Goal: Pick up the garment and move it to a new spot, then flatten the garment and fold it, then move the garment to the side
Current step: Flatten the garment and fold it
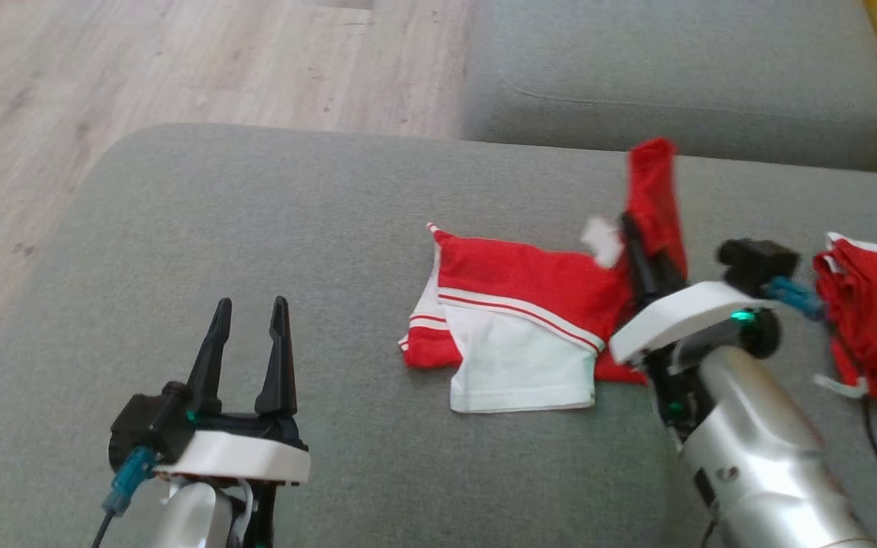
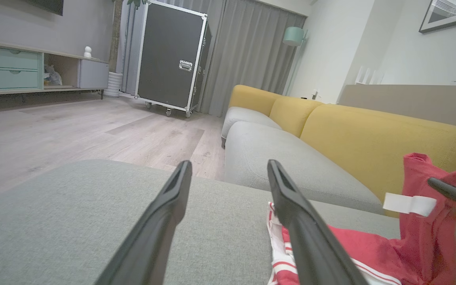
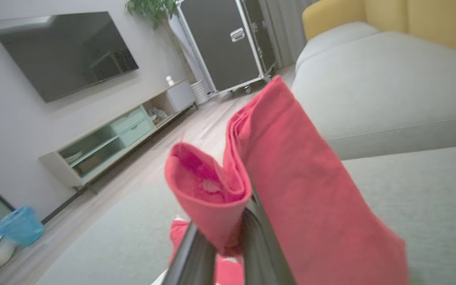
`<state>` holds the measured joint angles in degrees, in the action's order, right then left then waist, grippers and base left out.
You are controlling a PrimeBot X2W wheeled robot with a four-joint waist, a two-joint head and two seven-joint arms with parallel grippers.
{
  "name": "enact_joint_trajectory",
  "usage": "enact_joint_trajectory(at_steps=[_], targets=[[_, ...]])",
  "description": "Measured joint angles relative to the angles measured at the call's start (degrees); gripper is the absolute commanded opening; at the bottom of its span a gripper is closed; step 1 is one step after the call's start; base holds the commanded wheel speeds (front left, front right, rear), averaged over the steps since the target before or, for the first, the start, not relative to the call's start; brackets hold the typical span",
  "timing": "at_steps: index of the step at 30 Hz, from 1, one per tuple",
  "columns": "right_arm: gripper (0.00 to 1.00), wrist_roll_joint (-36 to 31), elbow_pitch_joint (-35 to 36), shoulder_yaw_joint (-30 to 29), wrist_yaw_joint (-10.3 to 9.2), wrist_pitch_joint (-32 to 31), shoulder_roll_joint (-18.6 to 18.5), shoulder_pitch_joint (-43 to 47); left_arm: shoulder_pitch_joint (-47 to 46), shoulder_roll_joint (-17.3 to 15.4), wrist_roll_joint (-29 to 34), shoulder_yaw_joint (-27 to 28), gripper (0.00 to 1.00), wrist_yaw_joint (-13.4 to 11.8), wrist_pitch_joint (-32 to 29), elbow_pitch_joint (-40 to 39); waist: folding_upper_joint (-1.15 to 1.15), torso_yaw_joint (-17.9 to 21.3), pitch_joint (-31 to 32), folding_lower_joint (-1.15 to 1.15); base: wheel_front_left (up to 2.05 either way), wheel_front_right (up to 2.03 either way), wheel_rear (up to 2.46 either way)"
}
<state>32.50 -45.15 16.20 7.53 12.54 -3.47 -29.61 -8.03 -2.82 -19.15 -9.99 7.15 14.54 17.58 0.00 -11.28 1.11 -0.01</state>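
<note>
The garment (image 1: 530, 304) is red and white with thin stripes and lies on the grey sofa cushion (image 1: 256, 228). Its right end is lifted into an upright red flap (image 1: 655, 190). My right gripper (image 1: 631, 228) is shut on that flap; in the right wrist view the red cloth (image 3: 283, 174) drapes over and between my fingers (image 3: 190, 257). A white label (image 2: 408, 204) hangs from the raised part in the left wrist view. My left gripper (image 1: 250, 308) stands open at the lower left, well left of the garment, nothing between its fingers (image 2: 164, 221).
Another red cloth pile (image 1: 876, 320) lies at the right edge of the cushion. A second grey cushion (image 1: 674, 68) lies beyond, with a yellow backrest (image 2: 370, 130). Wooden floor (image 1: 103, 76) runs left of the cushion. A black wheeled case (image 2: 170, 55) stands far off.
</note>
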Motion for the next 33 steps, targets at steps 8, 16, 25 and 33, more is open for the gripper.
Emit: enact_joint_trajectory(at_steps=[8,16,25,33], targets=[[0.00,7.2,-4.1,13.5,0.00,0.3,0.0,-1.9,0.0,0.0,0.0,-1.6,1.00,0.0,0.0,0.2,0.00,-4.0,-0.8,0.01,0.00,0.00,0.00],[0.00,9.6,-11.2,20.2,0.00,1.6,-0.1,-5.4,-2.6,0.0,-1.2,-4.0,1.00,-0.1,0.0,0.5,0.00,-9.2,-3.6,0.01,0.00,0.00,0.00],[0.00,12.5,-13.5,24.2,0.00,1.7,-0.1,-5.6,-2.6,0.1,-2.1,-6.5,1.00,-0.7,0.0,0.5,0.00,-12.8,-5.3,0.01,0.00,0.00,0.00],[1.00,16.1,-10.6,29.1,0.00,1.7,-0.2,-6.2,-2.6,0.1,-3.5,-7.4,1.00,-1.8,0.0,0.1,0.00,-13.7,-5.9,0.01,0.00,0.00,0.00]])
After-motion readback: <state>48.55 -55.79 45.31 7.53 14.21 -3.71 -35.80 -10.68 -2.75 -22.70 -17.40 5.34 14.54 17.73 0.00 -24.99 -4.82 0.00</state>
